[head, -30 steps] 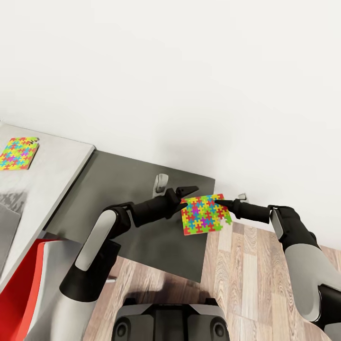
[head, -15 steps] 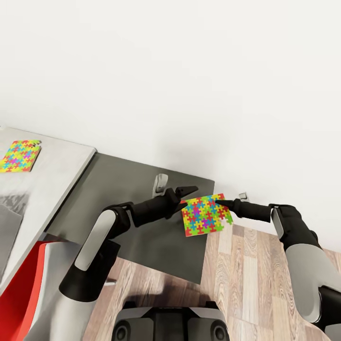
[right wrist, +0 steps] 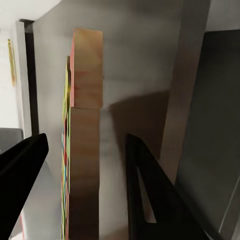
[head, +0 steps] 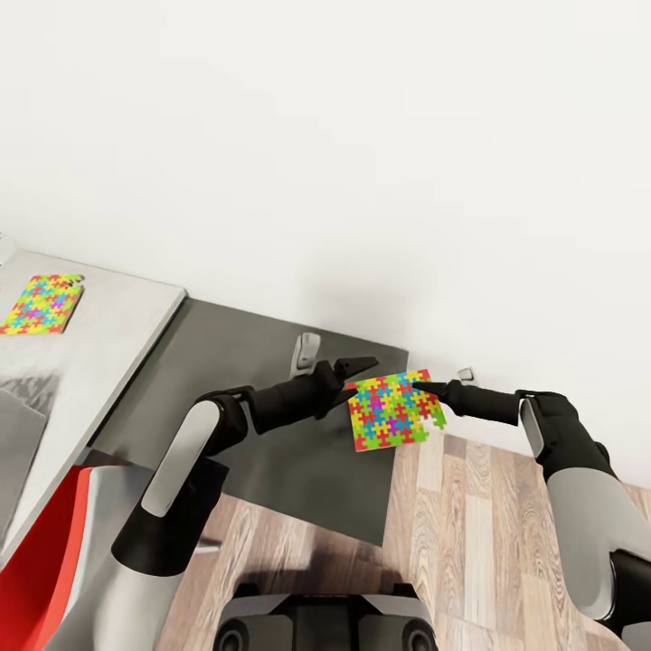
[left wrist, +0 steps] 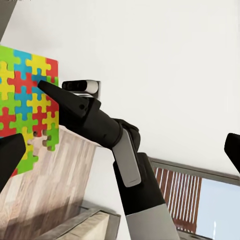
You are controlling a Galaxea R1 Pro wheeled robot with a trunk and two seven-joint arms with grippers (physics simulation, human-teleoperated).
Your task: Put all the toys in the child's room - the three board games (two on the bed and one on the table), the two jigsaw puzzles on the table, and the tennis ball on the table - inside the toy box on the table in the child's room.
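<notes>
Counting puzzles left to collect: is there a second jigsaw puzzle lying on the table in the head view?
Yes, a second jigsaw puzzle lies flat on the grey table, apart from the held puzzle.

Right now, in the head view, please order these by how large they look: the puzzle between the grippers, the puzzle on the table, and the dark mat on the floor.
1. dark mat, clearly largest.
2. held puzzle.
3. table puzzle, slightly smaller, but farther from the camera, so true sizes may match.
</notes>
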